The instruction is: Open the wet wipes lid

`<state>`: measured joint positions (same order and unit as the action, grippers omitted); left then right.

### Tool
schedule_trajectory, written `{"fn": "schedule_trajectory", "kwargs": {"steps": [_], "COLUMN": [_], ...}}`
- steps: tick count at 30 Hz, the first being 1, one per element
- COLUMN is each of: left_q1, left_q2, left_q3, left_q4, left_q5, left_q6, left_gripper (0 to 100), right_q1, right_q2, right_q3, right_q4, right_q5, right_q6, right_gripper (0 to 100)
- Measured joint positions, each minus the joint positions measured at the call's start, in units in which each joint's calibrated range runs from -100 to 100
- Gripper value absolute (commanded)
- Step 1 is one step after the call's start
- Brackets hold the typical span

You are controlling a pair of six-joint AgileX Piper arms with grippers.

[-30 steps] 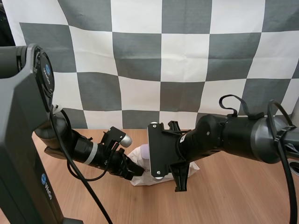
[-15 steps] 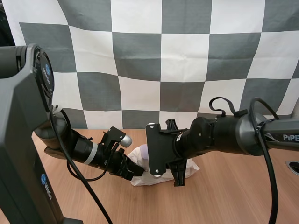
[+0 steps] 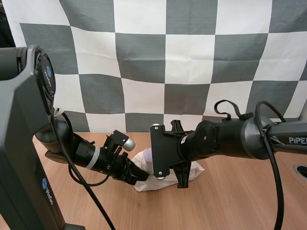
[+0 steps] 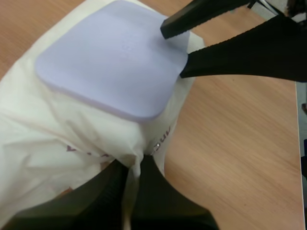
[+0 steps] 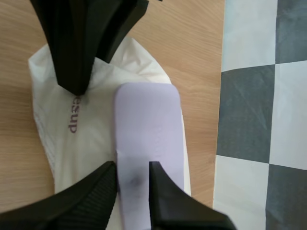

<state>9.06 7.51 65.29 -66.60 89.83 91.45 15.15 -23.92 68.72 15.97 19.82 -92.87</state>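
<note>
The pack of wet wipes [image 3: 193, 171] lies on the wooden table [image 3: 240, 201] at lower centre of the high view, between my two arms. It is a crumpled white wrapper with a lilac lid [image 4: 110, 57] on its top face. The lid lies flat and closed on the pack.

My left gripper [image 4: 135, 165] reaches in from the left of the high view. Its tips are pressed on a gathered fold of the white wrapper, at the pack's near end just below the lid's rim. The film bunches up between the two black fingers [image 4: 108, 187].

My right gripper [image 5: 132, 167] comes in from the right of the high view and hangs over the far end of the lid, opposite my left. Its fingers stand apart. Seen from its own wrist, one is at the lid's long edge and the other is over the lilac surface, with a strip of lid between them. From my left wrist, one tip sits at the top of the lid near its corner and the other beside its edge. I cannot tell whether either presses on it.
</note>
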Motion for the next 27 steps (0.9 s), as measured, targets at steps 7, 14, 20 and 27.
{"fn": "schedule_trajectory", "kwargs": {"steps": [7,14,20,27], "left_q1": [0.0,0.0,0.0,0.0], "left_q2": [0.0,0.0,0.0,0.0], "left_q3": [0.0,0.0,0.0,0.0], "left_q4": [0.0,-0.1,-0.1,-0.1], "left_q5": [0.23,0.44,0.44,1.72], "left_q6": [0.0,0.33,0.41,0.65], "left_gripper": [0,0,0,0], "right_q1": [0.0,0.0,0.0,0.07], "right_q2": [0.0,0.0,0.0,1.31], "right_q3": [0.0,0.0,0.0,-0.64], "right_q4": [1.74,5.14,6.99,8.9], "right_q5": [-0.36,-3.91,-8.8,-17.46], "right_q6": [0.0,0.0,0.0,0.0], "right_gripper": [8,0,0,0]}}
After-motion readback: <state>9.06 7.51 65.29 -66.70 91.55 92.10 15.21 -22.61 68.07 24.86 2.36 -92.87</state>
